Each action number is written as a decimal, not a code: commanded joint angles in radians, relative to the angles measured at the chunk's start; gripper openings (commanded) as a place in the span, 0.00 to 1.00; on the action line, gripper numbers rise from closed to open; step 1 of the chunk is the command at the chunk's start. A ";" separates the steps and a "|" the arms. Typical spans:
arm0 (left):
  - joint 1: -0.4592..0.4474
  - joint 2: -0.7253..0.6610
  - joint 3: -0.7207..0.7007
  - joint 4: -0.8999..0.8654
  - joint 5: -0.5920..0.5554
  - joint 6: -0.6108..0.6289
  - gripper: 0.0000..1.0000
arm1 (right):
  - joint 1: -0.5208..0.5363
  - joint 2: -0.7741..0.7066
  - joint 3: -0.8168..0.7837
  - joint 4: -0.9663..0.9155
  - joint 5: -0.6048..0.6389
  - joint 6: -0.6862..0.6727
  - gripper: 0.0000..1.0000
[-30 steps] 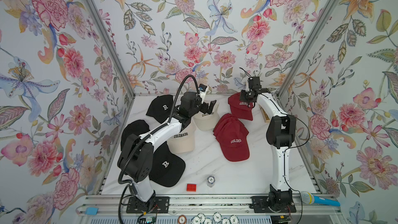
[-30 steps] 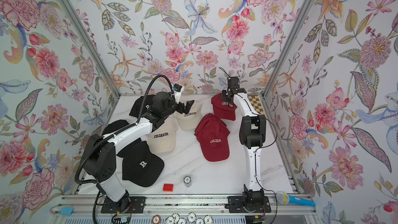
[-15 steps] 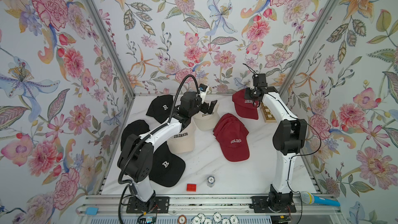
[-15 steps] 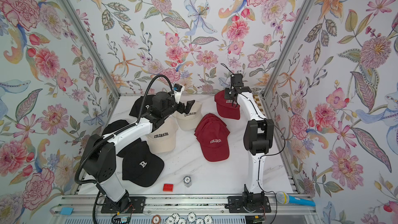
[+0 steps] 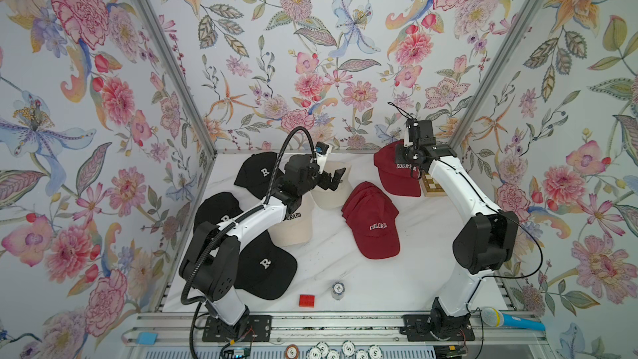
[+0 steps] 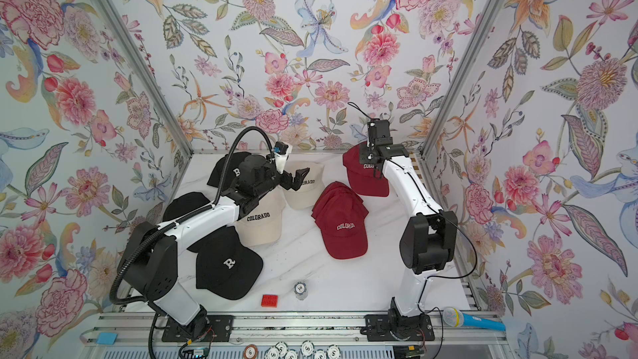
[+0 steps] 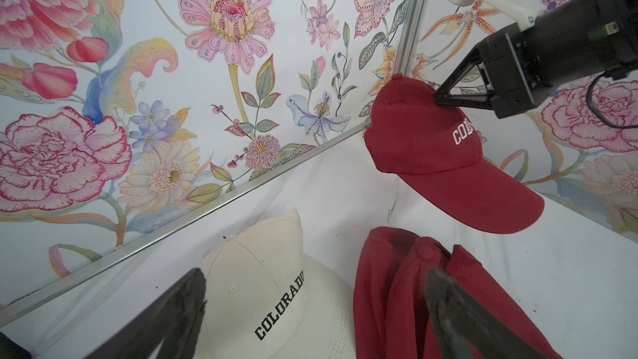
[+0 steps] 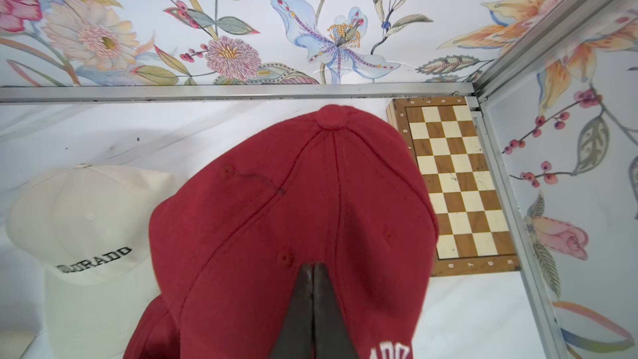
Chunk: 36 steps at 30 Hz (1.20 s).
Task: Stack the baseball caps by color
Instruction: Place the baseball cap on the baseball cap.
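Tabletop [image 5: 414, 271] corner: maroon cap [image 5: 397, 177] near chessboard [image 5: 433, 186]

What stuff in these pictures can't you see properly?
- Both top views: the left arm hides most of the letter on the middle black cap.
- Every view: the maroon cap pile overlaps, so its count is unclear.
- Left wrist view: the curve of the held maroon cap hides the end of its word.
- Both top views: the right arm covers part of the chessboard.

Both arms [image 5: 448, 184] are white with black joints [image 5: 483, 246]; the left carries a ribbed black hose [image 5: 283, 149].
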 commanded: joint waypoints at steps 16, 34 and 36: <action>-0.099 -0.421 -0.211 -0.117 -0.194 -0.074 1.00 | 0.180 -0.489 -0.364 -0.080 0.021 0.031 0.00; -0.310 -0.761 -0.470 -0.196 -0.481 -0.190 1.00 | 0.331 -0.643 -0.590 -0.098 0.104 0.054 0.00; -0.310 -0.760 -0.473 -0.191 -0.491 -0.177 1.00 | 0.346 -0.641 -0.599 -0.097 0.123 0.053 0.00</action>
